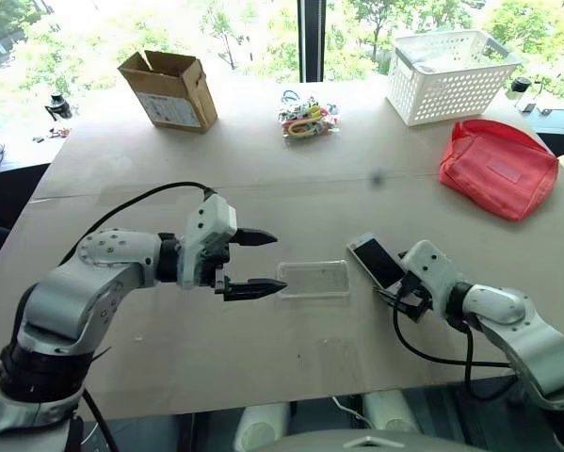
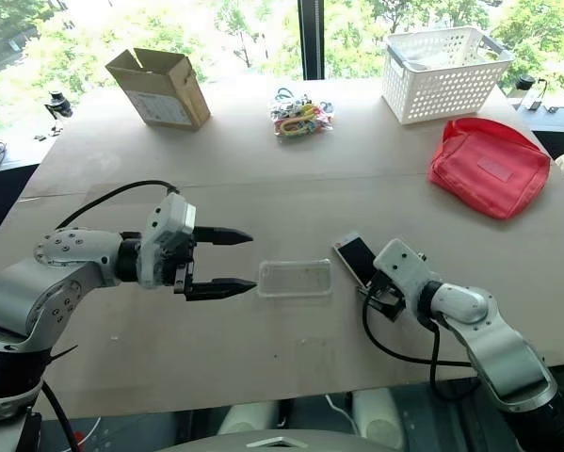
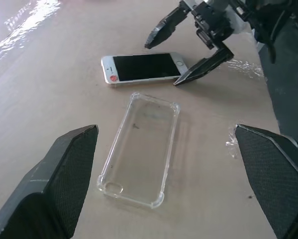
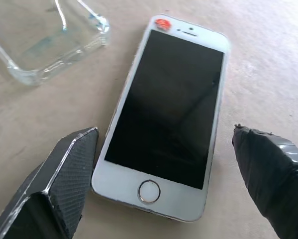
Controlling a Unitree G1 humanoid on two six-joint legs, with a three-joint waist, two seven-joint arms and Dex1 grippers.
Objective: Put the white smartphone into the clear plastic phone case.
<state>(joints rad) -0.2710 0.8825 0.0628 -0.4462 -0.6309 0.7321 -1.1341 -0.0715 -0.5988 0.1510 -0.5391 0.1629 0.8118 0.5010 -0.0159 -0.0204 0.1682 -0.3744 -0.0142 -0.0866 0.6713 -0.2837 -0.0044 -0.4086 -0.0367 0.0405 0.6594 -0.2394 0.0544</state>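
The phone [image 4: 168, 119] lay flat on the table [image 1: 263, 179], screen up, at the right gripper [image 3: 188, 47], whose jaws stood wide with the phone's near end between them, not yet gripped; one fingertip [image 3: 186, 78] lay just beside the phone's home-button end. The phone's long axis ran diagonally, home-button end near and right, earpiece end far and left. The case [image 1: 313, 279] lay flat, open side up, just left of the phone and apart from it, its long axis running left to right. The left gripper [image 1: 258, 262] hovered just left of the case, jaws wide and empty, pointing right toward it.
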